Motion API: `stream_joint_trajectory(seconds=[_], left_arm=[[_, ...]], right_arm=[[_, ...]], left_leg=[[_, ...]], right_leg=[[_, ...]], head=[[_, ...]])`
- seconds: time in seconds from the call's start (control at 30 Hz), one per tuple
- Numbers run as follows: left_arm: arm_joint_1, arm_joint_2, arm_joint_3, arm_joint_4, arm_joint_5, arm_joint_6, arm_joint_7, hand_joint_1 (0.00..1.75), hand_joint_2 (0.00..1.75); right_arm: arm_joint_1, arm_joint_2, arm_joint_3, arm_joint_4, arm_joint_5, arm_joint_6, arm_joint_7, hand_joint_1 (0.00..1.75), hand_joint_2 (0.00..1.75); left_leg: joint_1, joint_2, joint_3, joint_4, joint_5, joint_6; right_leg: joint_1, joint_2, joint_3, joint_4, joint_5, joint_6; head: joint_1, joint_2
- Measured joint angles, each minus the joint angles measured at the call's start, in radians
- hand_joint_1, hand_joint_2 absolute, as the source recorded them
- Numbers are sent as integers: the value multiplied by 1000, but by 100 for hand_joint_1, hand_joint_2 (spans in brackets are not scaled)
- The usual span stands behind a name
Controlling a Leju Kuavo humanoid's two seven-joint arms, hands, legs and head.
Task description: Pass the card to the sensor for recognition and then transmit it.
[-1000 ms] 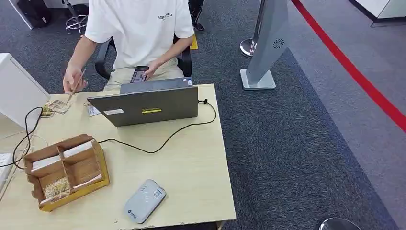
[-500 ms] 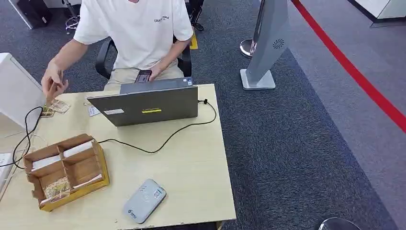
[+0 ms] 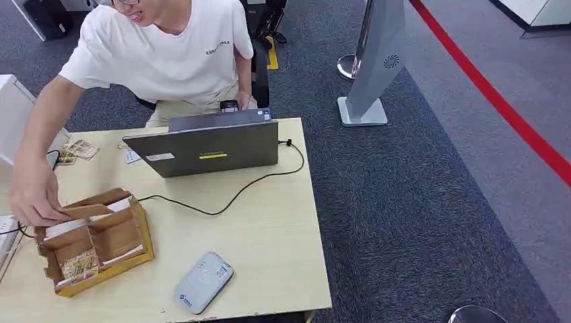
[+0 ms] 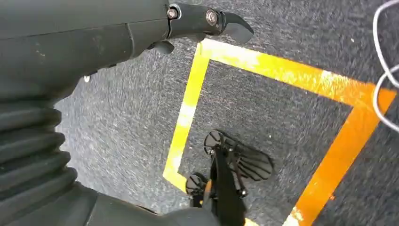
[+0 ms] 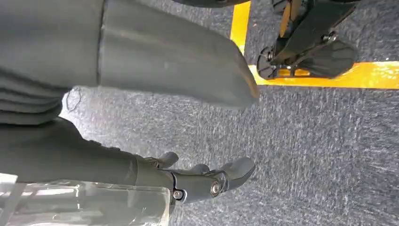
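Head view is showing me a person's hand (image 3: 34,198) reaching into the cardboard box (image 3: 94,239) of cards beside the sensor (image 3: 204,282), so I am keeping my left hand (image 4: 94,37) and right hand (image 5: 141,70) hanging, fingers loosely spread and empty, waiting.

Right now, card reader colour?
Light grey card reader, best seen in the head view.
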State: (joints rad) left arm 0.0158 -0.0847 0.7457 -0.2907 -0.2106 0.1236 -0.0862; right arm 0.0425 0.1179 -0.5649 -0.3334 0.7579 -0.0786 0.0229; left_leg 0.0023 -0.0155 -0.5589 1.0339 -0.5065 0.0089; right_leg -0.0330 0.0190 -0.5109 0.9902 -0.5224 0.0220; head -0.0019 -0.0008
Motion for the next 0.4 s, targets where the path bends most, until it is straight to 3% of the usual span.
stream_joint_trajectory(seconds=[0.4], left_arm=[[51, 29, -282, -30, 83, -48, 33, 0, 0]], right_arm=[[41, -42, 213, -19, -299, 28, -10, 0, 0]], left_leg=[[0, 0, 0, 0, 0, 0]], right_leg=[[0, 0, 0, 0, 0, 0]], head=[[0, 0]])
